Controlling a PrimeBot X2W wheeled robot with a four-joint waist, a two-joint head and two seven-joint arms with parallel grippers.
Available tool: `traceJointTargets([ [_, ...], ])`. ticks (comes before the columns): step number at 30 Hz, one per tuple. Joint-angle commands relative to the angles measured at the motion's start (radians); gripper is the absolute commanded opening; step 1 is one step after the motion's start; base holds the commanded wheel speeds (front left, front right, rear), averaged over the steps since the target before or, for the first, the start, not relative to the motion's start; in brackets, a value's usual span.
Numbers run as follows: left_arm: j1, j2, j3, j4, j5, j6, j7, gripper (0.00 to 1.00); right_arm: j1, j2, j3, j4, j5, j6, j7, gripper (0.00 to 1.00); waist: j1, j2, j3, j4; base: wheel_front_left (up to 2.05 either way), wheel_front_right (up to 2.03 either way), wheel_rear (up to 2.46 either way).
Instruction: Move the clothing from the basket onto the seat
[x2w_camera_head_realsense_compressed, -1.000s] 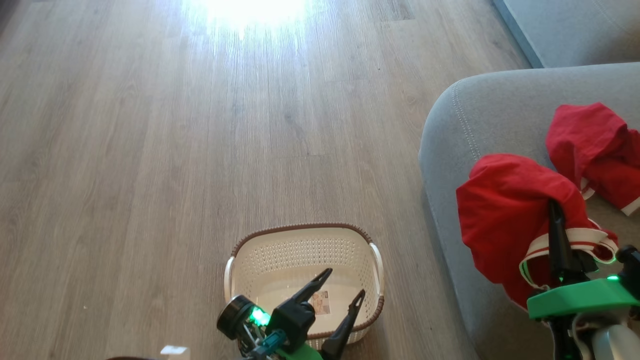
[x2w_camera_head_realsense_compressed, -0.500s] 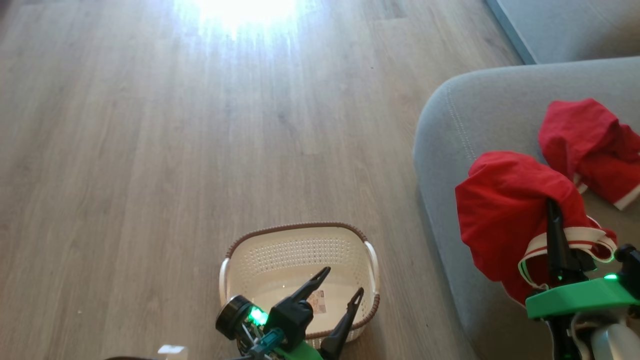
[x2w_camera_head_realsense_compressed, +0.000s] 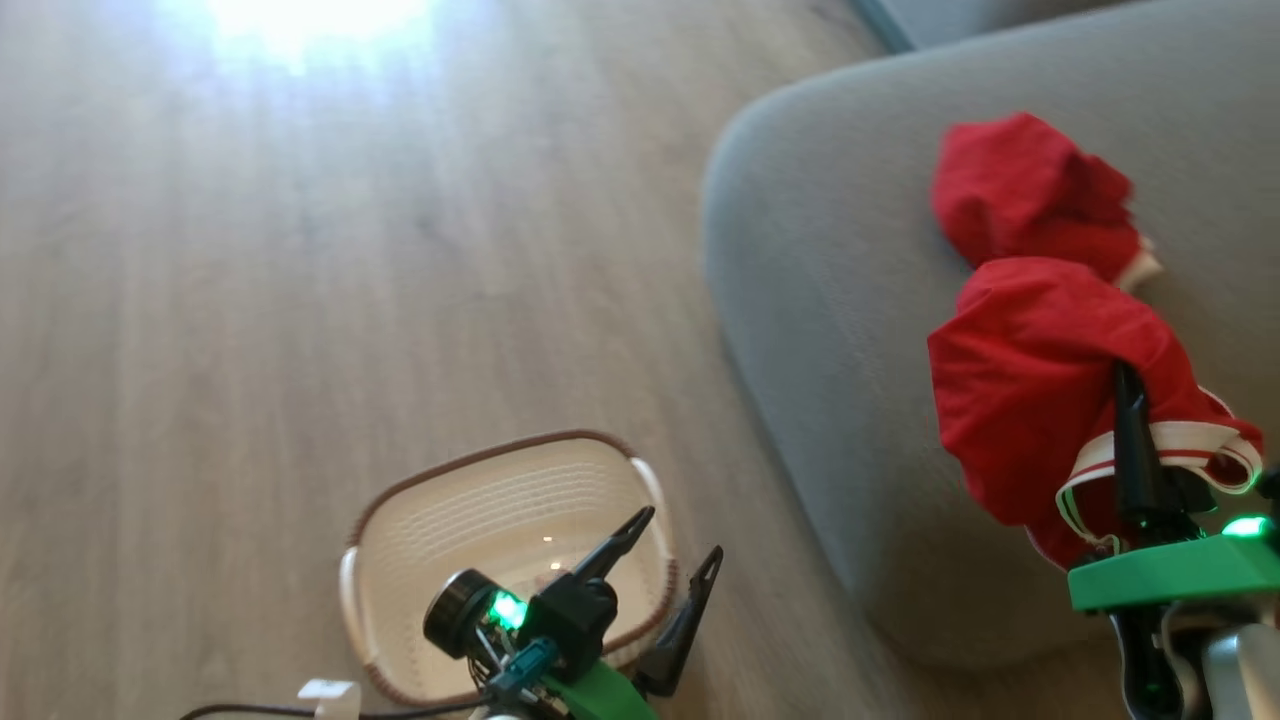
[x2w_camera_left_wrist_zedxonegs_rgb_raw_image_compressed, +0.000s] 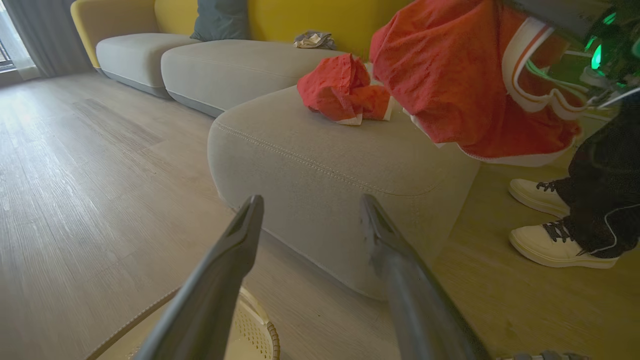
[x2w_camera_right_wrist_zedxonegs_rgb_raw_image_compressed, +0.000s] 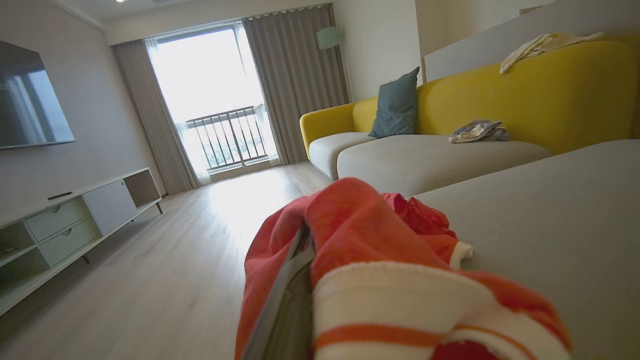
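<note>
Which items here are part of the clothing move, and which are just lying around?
Job: red garment held in the shut right gripper; second red garment on the seat; basket; open left gripper.
Lying about: teal cushion; crumpled pale cloth; person's shoes; TV cabinet.

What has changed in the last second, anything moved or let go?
The whole view swung: the camera turned toward the seat; nothing there moved by itself. The right gripper stays shut on the red garment, held above the seat by the second garment. The left gripper stays open over the basket.
</note>
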Motion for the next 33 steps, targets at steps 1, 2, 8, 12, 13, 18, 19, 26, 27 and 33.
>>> traceJointTargets([
  [1,-0.059,-0.003,0.03,-0.039,-0.004,0.007,-0.005,1.0,-0.052,-0.02,0.016,-0.039,-0.003,0.0,-0.009,0.0,0.0,0.0,0.023,-0.058,0.0,0.0,0.0],
  [2,-0.064,-0.003,0.028,-0.04,-0.004,0.006,-0.005,1.0,-0.055,-0.02,0.016,-0.04,-0.003,0.0,-0.009,0.0,0.0,0.0,0.026,-0.077,0.0,0.0,0.0],
  [8,-0.086,-0.003,0.014,-0.05,-0.006,0.007,-0.005,1.0,-0.062,-0.015,0.009,-0.041,0.0,0.0,-0.009,0.0,0.0,0.0,0.041,-0.179,0.0,0.0,0.0],
  [12,-0.103,-0.003,-0.002,-0.048,-0.006,-0.002,-0.005,1.0,-0.056,-0.007,-0.007,-0.047,0.006,0.0,-0.009,0.0,0.0,0.0,0.06,-0.213,0.0,0.0,0.0],
  [13,-0.109,-0.003,-0.008,-0.046,-0.006,-0.006,-0.005,1.0,-0.053,-0.004,-0.012,-0.051,0.007,0.0,-0.009,0.0,0.0,0.0,0.065,-0.217,0.0,0.0,0.0],
  [18,-0.139,-0.003,-0.028,-0.037,-0.016,-0.015,-0.005,1.0,-0.039,0.017,-0.048,-0.074,0.004,0.0,-0.009,0.0,0.0,0.0,0.08,-0.226,0.0,0.0,0.0],
  [19,-0.144,-0.003,-0.031,-0.036,-0.018,-0.016,-0.005,1.0,-0.037,0.02,-0.052,-0.077,0.003,0.0,-0.009,0.0,0.0,0.0,0.083,-0.227,0.0,0.0,0.0],
  [26,-0.16,-0.003,-0.037,-0.021,-0.016,-0.026,-0.005,1.0,-0.035,0.033,-0.065,-0.089,-0.004,0.0,-0.009,0.0,0.0,0.0,0.09,-0.231,0.0,0.0,0.0],
  [27,-0.16,-0.003,-0.037,-0.02,-0.016,-0.026,-0.005,1.0,-0.036,0.033,-0.067,-0.089,-0.004,0.0,-0.009,0.0,0.0,0.0,0.089,-0.23,0.0,0.0,0.0],
  [33,-0.156,-0.003,-0.027,-0.022,-0.012,-0.019,-0.005,1.0,-0.08,0.033,-0.061,-0.074,-0.015,0.0,-0.009,0.0,0.0,0.0,0.1,-0.24,0.0,0.0,0.0],
])
